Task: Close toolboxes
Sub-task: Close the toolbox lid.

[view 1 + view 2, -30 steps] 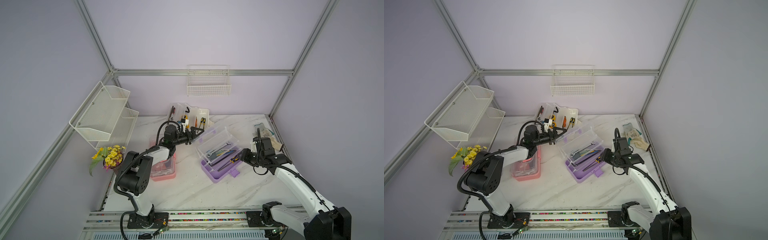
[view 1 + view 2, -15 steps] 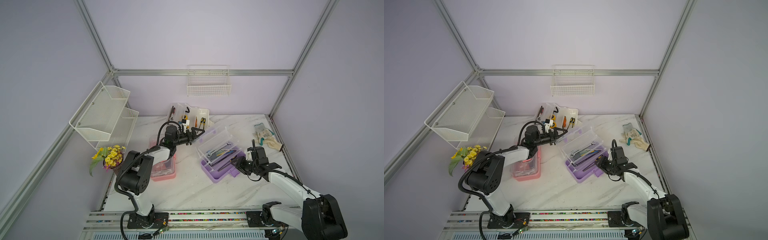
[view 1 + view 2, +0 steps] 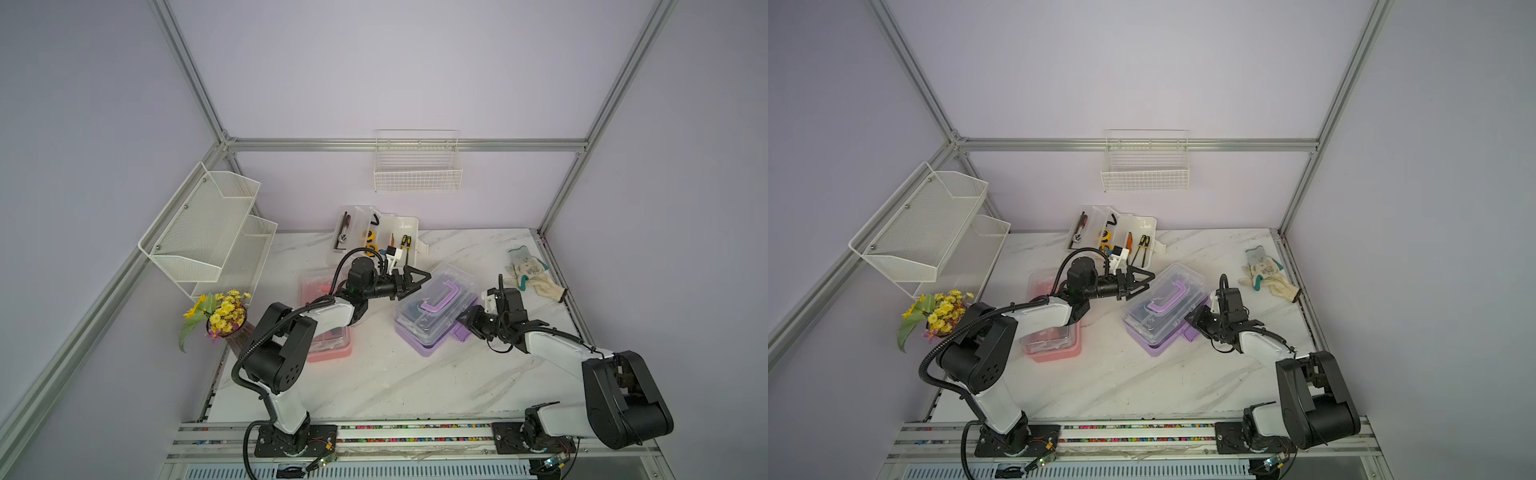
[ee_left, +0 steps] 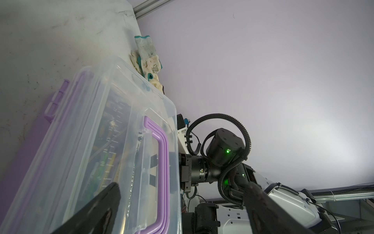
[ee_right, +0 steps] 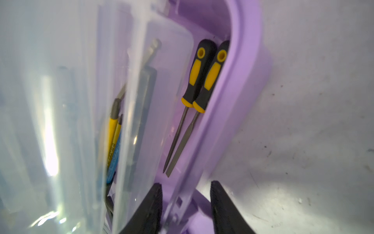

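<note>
In both top views the purple toolbox (image 3: 432, 318) (image 3: 1163, 311) lies mid-table, its clear lid with a purple handle (image 4: 162, 162) lowered over the base. The right wrist view still shows a gap at the purple rim (image 5: 232, 81). My left gripper (image 3: 417, 282) (image 3: 1144, 282) (image 4: 182, 184) stands wide open at the lid's far left corner, holding nothing. My right gripper (image 3: 463, 324) (image 3: 1192, 322) (image 5: 186, 184) is low at the box's front right, its fingers straddling the rim and lid edge without pinching. The pink toolbox (image 3: 328, 345) lies under my left arm. The white toolbox (image 3: 374, 232) stands open at the back.
Work gloves (image 3: 532, 274) lie at the back right. A vase of yellow flowers (image 3: 220, 316) stands at the left edge below a white wire shelf (image 3: 208, 232). A wire basket (image 3: 417, 170) hangs on the back wall. Two screwdrivers (image 5: 198, 81) lie inside the purple box.
The purple toolbox's lid has come down from tilted open to lying over the base. My right arm dropped and moved in to the box's front right rim. The left gripper moved sideways to the right.
</note>
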`<action>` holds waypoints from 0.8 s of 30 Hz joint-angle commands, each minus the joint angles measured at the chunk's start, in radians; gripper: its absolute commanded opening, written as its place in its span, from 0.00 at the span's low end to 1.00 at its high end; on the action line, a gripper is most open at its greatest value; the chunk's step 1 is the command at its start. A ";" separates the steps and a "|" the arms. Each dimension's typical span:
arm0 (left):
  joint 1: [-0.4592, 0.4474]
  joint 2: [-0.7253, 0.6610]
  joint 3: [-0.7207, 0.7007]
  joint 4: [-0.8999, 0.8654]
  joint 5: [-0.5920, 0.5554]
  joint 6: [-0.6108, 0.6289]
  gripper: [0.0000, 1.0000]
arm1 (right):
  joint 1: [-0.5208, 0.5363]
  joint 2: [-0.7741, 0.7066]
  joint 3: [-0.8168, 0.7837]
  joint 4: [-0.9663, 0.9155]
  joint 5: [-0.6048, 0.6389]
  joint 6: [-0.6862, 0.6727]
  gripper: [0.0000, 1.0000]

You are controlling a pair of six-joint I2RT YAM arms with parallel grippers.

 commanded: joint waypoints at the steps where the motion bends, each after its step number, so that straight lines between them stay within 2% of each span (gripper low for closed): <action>1: -0.002 -0.029 -0.016 0.033 0.005 -0.019 0.96 | 0.004 0.013 0.032 0.035 -0.008 -0.024 0.46; 3: 0.000 -0.029 -0.011 0.033 0.002 -0.019 0.95 | 0.005 0.005 0.049 -0.024 0.014 -0.040 0.47; 11: 0.021 -0.020 0.084 -0.039 -0.009 0.049 0.96 | -0.001 -0.223 0.114 -0.267 0.131 -0.104 0.51; 17: 0.022 -0.016 0.155 -0.182 -0.040 0.158 0.96 | -0.013 -0.253 0.063 -0.293 0.138 -0.108 0.51; 24: 0.013 -0.022 0.168 -0.266 -0.062 0.217 0.96 | -0.030 -0.258 0.000 -0.288 0.157 -0.107 0.47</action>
